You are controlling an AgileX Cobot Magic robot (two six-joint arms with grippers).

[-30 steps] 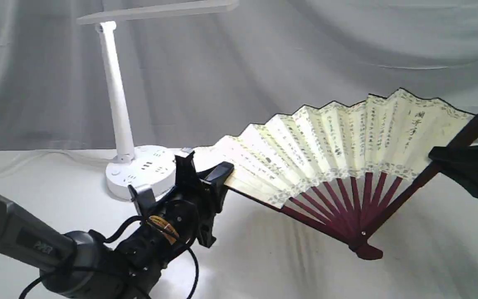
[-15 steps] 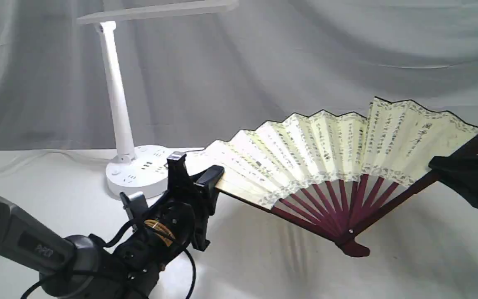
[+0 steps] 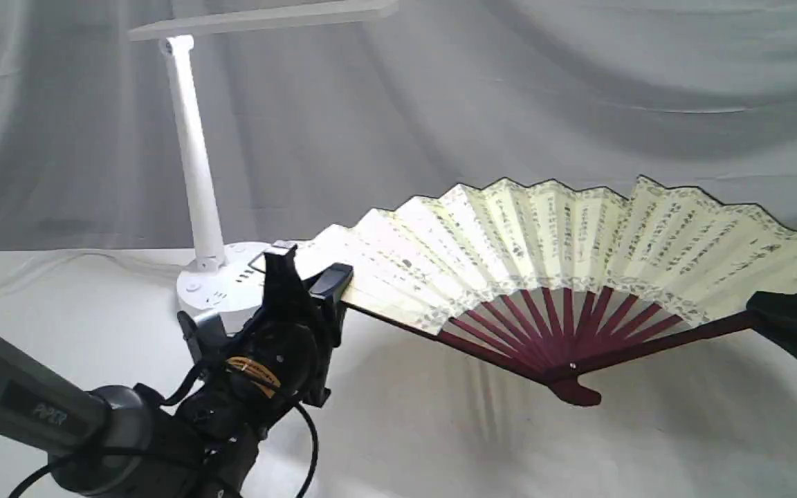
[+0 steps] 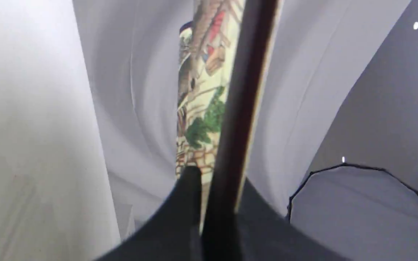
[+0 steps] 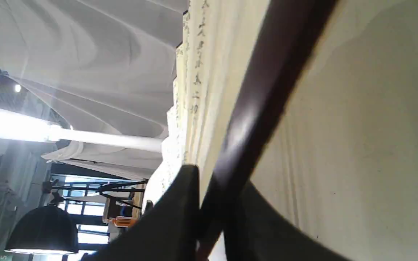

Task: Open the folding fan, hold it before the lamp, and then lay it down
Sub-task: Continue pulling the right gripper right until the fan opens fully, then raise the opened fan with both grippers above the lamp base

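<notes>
Left wrist view alone shows colour painting on the cream pleated paper fan (image 4: 205, 108); left end effector (image 4: 219, 186) and right end effector (image 5: 214, 186) both grip it.

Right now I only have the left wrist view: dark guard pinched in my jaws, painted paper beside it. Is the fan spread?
Observer: Yes. The exterior view shows the fan spread wide, calligraphy side facing the camera.
Operator: Who has the far end?
Observer: The right gripper, jaws closed on the other guard.
Operator: Lamp?
Observer: The lamp stands by the fan's left end, its base partly hidden behind the left gripper.
</notes>
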